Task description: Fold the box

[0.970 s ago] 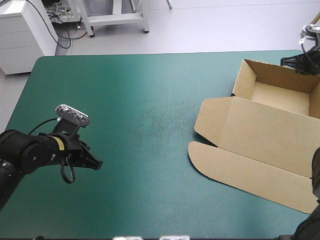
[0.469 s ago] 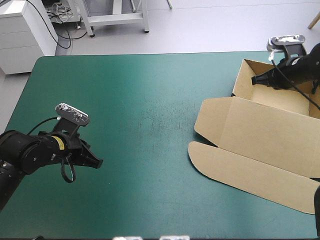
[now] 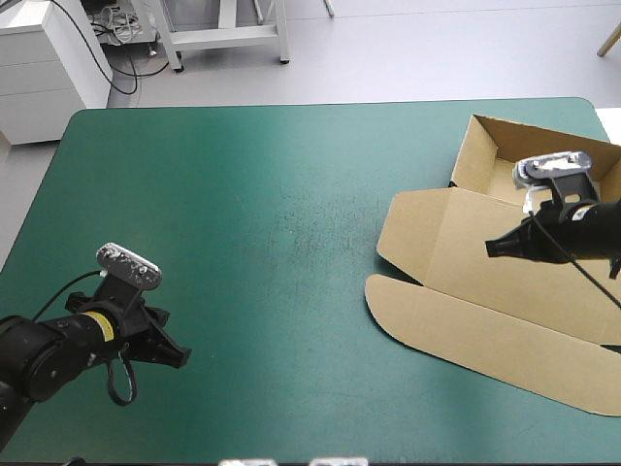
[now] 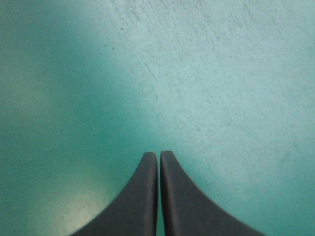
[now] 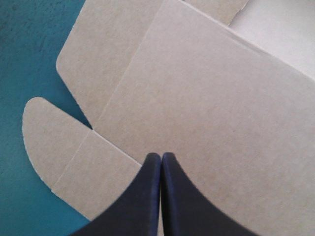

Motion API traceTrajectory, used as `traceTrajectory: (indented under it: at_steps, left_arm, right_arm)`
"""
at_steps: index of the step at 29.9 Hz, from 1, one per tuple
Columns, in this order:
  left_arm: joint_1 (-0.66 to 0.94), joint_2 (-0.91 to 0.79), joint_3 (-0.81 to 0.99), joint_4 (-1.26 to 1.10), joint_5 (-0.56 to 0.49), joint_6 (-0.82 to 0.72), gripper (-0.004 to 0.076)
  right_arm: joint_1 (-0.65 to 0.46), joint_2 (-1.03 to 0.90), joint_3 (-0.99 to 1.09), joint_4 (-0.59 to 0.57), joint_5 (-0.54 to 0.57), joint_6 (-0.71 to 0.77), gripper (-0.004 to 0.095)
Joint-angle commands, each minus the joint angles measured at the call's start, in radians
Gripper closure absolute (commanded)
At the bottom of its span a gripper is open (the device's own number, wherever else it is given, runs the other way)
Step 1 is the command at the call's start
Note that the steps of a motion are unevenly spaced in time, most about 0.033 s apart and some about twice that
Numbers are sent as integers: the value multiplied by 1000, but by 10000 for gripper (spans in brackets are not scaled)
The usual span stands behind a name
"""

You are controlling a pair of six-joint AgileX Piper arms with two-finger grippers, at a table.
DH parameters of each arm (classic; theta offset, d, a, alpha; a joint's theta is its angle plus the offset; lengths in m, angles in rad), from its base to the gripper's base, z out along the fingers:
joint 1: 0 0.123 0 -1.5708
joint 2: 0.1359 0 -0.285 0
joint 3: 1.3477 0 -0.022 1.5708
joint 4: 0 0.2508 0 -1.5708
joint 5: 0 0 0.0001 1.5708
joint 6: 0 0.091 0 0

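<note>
The box (image 3: 485, 262) lies on the right part of the desk (image 3: 272, 194), reaching to the desk's right edge. It is an open tray with the lid flat. The tray (image 3: 543, 180) sits toward the far right corner with its brown walls raised. The lid panel (image 3: 505, 257) extends flat from the tray toward the near side. A side flap (image 3: 408, 228) projects from the lid's left end, and a rounded flap (image 3: 393, 296) lies flat at the near left corner of the sheet. In the right wrist view the same board (image 5: 206, 98) fills most of the field, with the rounded flap (image 5: 47, 132) off to one side on the teal-green cover (image 5: 29, 39).

The right end effector (image 3: 492, 249) is positioned over the lid panel, pointing toward the desk's left side. Its black fingers (image 5: 150, 196) are clenched into one pointed arch with no board between them, as the right wrist view (image 5: 160, 156) confirms. The tips do not touch the lid.

The left end effector (image 3: 179, 357) is located near the front left corner of the desk, well apart from the box. Its fingers (image 4: 142, 196) are likewise clenched tip to tip (image 4: 158, 155) and grasp nothing. Only bare teal-green cover (image 4: 221, 73), marked with fine scratches, lies ahead of it.
</note>
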Motion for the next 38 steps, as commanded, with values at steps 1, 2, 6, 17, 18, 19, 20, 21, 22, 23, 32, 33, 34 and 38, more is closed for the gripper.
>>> traceTrajectory:
  at_steps: [1,2,6,17,18,19,20,21,22,23,32,33,34,38]
  left_arm:
    - [-4,-66,38,-22,-71,-10,731]
    - [-4,-84,57,-34,-76,-10,731]
    - [-4,-138,118,-87,-81,-8,731]
    - [-4,-197,257,-118,-131,-8,731]
    - [-4,-197,265,-118,-131,-8,731]
    - [-4,-197,270,-118,-131,-8,731]
    - [-4,-197,274,-118,-131,-8,731]
    - [-4,-197,282,-118,-131,-8,731]
    - [-4,-197,288,-118,-131,-8,731]
    - [-4,-197,291,-118,-133,-8,731]
    - [-4,-197,310,-123,-141,-8,731]
    - [-4,-197,310,-123,-141,-8,731]
    - [-4,-197,310,-123,-141,-8,731]
    - [-4,-197,310,-130,-141,-8,731]
  right_arm:
    - [0,-106,93,61,-74,-27,924]
    - [0,-132,122,66,-82,-27,924]
    - [0,-227,262,91,-88,-38,924]
    - [0,-476,615,101,-140,-44,924]
    - [0,-504,636,101,-140,-44,924]
    - [0,-523,654,101,-143,-44,924]
    - [0,-548,669,101,-146,-44,924]
    - [0,-573,682,101,-157,-44,924]
    - [0,-599,694,101,-163,-44,924]
    - [0,-621,702,101,-166,-44,924]
    - [0,-804,741,99,-168,-44,924]
    - [0,-816,741,94,-168,-44,924]
    - [0,-821,741,91,-168,-44,924]
    - [0,-828,743,85,-165,-42,924]
